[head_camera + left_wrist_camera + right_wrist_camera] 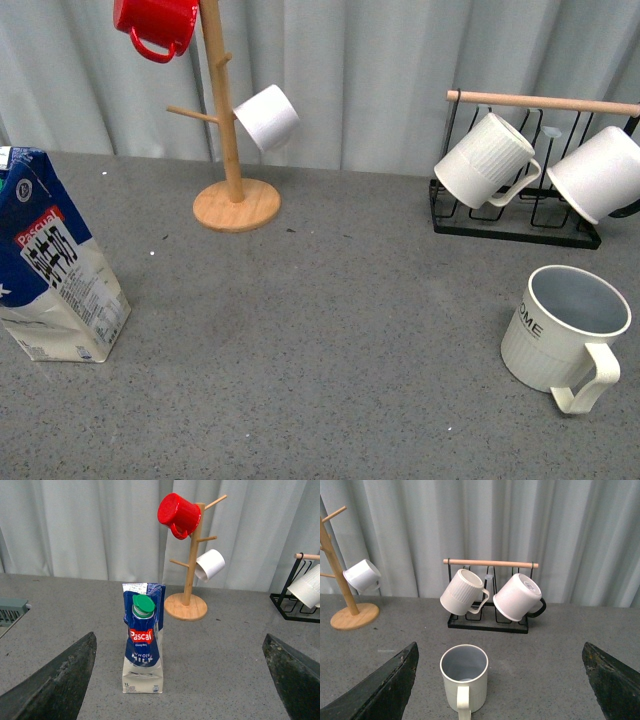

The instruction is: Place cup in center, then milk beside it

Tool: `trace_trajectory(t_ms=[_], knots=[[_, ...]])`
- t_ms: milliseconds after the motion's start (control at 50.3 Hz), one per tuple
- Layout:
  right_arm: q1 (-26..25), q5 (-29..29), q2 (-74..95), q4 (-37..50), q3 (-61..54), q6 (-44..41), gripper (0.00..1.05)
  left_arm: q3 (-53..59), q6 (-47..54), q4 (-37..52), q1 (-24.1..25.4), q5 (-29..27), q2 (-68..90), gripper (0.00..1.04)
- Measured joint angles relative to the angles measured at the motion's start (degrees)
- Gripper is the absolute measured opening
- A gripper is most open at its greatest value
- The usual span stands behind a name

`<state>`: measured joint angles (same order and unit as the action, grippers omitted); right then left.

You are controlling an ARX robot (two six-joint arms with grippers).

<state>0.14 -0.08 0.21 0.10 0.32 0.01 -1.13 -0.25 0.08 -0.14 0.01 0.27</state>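
The left gripper (179, 636) is hanging wide open, its two dark fingers (65, 680) spread far apart with nothing between them, and it is facing the milk (144, 640) head-on. The carton is standing upright on the grey table (320, 330), green cap (144, 604) on top, red label showing; from the front view the milk (55, 265) is sitting way over at the left edge of the table. Over on the other side, the right gripper (500, 645) is gaping open too, its fingers (385, 685) wide and holding nothing, looking down at the cup (464, 677). The cup (565, 325) is standing upright, mouth up, on the near right part of the table, handle pointing toward the robot, dark lettering showing on its ribbed side. Both are sitting well apart from the center (320, 300) of the table. Behind them, a wooden mug tree (228, 130) is carrying a red mug (155, 22) up high and a small white mug (268, 117) lower down, and a black rack (515, 225) at the back right is holding a ribbed white mug (485, 160) and a smooth white mug (600, 172), both tilted under its wooden bar.
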Motion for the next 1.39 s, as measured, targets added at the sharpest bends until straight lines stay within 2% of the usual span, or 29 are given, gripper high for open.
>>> trace_trajectory(t_ms=[1233, 1292, 1352, 1392], knots=[[0.0, 0.07, 0.02, -0.02, 0.0, -0.04, 0.95, 0.0, 0.0, 0.0, 0.0, 0.0, 0.0, 0.98], [2.71, 10.19, 3.34, -4.63, 1.75, -4.28, 0.95, 0.0, 0.0, 0.0, 0.0, 0.0, 0.0, 0.98], [2.29, 10.56, 8.09, -4.68, 2.95, -5.62, 0.95, 0.0, 0.0, 0.0, 0.0, -0.02, -0.04, 0.98], [1.11, 8.33, 11.82, -2.95, 3.85, -5.73, 0.95, 0.0, 0.0, 0.0, 0.0, -0.02, -0.04, 0.98]])
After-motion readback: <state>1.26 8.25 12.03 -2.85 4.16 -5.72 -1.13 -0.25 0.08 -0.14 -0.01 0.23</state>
